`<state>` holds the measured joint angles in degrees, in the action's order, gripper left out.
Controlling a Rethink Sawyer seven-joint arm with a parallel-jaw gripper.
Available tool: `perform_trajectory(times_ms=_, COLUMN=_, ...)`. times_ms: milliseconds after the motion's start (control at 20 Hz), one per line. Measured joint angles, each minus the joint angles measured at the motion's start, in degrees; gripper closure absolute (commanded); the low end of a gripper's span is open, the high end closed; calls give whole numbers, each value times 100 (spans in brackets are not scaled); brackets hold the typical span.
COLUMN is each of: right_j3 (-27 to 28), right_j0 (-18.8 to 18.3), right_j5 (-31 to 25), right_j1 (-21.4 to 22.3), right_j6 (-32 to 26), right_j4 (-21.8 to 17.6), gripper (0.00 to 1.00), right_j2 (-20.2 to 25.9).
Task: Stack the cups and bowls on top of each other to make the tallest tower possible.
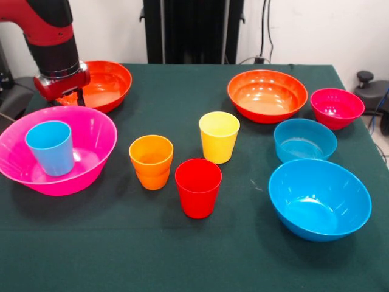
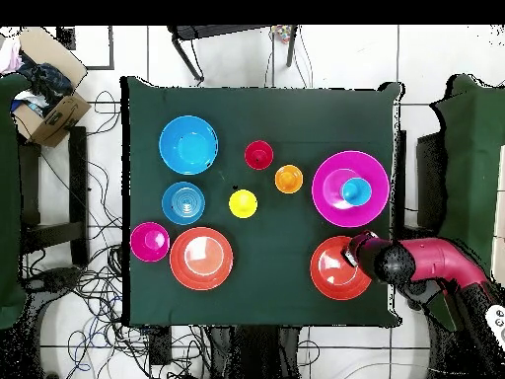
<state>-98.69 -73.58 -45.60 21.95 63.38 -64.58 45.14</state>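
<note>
We see the bench (image 1: 182,255), covered in dark green cloth, with every piece standing open side up and nothing yet stacked into a tower, save one cup nested in a bowl.

Taking the front view as a clock face centred on the bench, the large pink bowl (image 1: 91,137) sits at nine o'clock, and the light blue cup (image 1: 51,147) stands upright inside it, toward its left side. Near the centre we find the orange cup (image 1: 151,161), the yellow cup (image 1: 219,137) and the red cup (image 1: 198,187), each apart from the others, the red one toward six o'clock.

At about ten o'clock lies one orange-red bowl (image 1: 109,82); the second orange-red bowl (image 1: 267,95) is at one o'clock. The small magenta bowl (image 1: 337,107) sits at two o'clock, just beside it. The small blue bowl (image 1: 304,139) is at three o'clock, and the large blue bowl (image 1: 320,198) at four o'clock, close to it.

The gripper (image 1: 67,97) hangs at the left rim of the ten o'clock orange-red bowl, above the far edge of the pink bowl. Its fingers stand open, though the arm's red and black wrist (image 1: 58,55) hides part of them. In the overhead view the gripper (image 2: 353,253) sits over that bowl's rim.
</note>
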Motion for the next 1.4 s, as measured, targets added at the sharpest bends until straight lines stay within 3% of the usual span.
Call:
perform_trajectory(times_ms=750, right_j3=50, right_j0=4, right_j5=-86, right_j1=-3, right_j6=-126, right_j4=42, gripper=0, right_j2=0)
perform_trajectory(times_ms=1050, right_j3=270, right_j0=8, right_j5=-275, right_j1=-45, right_j6=-540, right_j4=82, gripper=0, right_j2=0)
perform_trajectory(times_ms=1400, right_j3=707, right_j0=13, right_j5=-706, right_j1=-182, right_j6=-1427, right_j4=295, gripper=0, right_j2=-2)
